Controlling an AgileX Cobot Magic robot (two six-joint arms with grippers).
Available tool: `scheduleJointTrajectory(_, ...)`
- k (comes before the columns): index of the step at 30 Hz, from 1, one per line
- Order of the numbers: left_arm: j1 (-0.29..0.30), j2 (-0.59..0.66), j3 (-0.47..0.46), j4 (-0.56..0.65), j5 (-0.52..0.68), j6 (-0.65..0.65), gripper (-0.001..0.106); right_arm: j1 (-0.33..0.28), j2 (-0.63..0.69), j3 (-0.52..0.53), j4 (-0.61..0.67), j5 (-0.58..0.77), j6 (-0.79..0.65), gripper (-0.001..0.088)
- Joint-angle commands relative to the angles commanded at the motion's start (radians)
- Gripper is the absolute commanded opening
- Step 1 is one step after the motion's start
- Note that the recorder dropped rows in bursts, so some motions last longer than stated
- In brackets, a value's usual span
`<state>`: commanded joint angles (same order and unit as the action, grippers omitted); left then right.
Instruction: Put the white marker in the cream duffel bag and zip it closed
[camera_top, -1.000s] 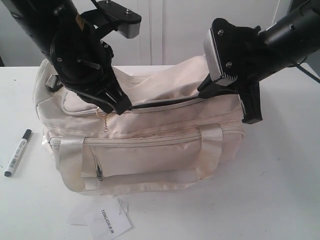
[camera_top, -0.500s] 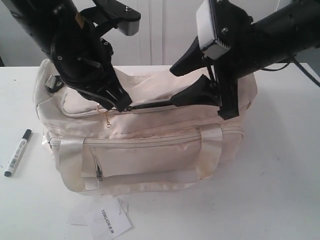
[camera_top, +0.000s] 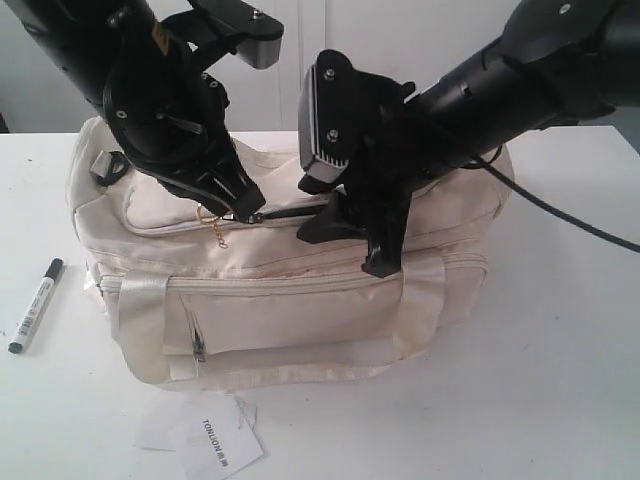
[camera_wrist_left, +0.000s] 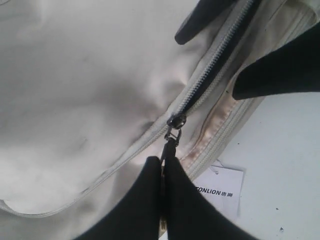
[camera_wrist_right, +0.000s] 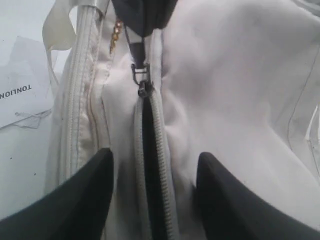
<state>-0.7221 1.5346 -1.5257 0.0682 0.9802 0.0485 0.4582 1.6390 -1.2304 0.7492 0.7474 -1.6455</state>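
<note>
— What is seen nearest?
— A tag (camera_top: 215, 445) at lower centre. The marker (camera_top: 35, 305) is seen lying on the table (camera_top: 560, 380) at lower left, apart from the bag (camera_top: 300, 310).
— And the claws?
— The zip pull (camera_wrist_left: 172, 134) is pinched by the left gripper (camera_top: 245, 212). The right gripper (camera_top: 345, 240) is held spread over the zip gap (camera_wrist_right: 148, 150). The bag's inside is lost in dark.

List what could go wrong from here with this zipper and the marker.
1. The left tool pinches only the thin zipper pull; it may slip out under a tug.
2. The right tool stands open astride the slit, gripping nothing, so the soft cream duffel bag may slide along with the pull.
3. The white marker lies on the table, outside the bag; the narrow slit may be too tight for it.
</note>
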Motion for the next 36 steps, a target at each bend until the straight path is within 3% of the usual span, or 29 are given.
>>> scheduleJointTrajectory(3,0.0,0.0,0.0,0.0,0.004,0.0,0.0,0.0,0.008,0.0,0.0,-0.017,0.0,0.0388)
scheduleJointTrajectory(5,0.0,0.0,0.0,0.0,0.008,0.0,0.0,0.0,0.008,0.0,0.0,-0.019,0.0,0.0298)
scheduleJointTrajectory(6,0.0,0.0,0.0,0.0,0.015,0.0,0.0,0.0,0.008,0.0,-0.001,-0.019,-0.01,0.0151)
scheduleJointTrajectory(8,0.0,0.0,0.0,0.005,0.017,0.0,0.0,0.0,0.008,0.0,-0.006,-0.019,-0.01,0.0)
scheduleJointTrajectory(36,0.0,0.0,0.0,0.124,0.139,0.0,0.0,0.0,0.008,0.0,-0.006,-0.015,-0.008,0.0)
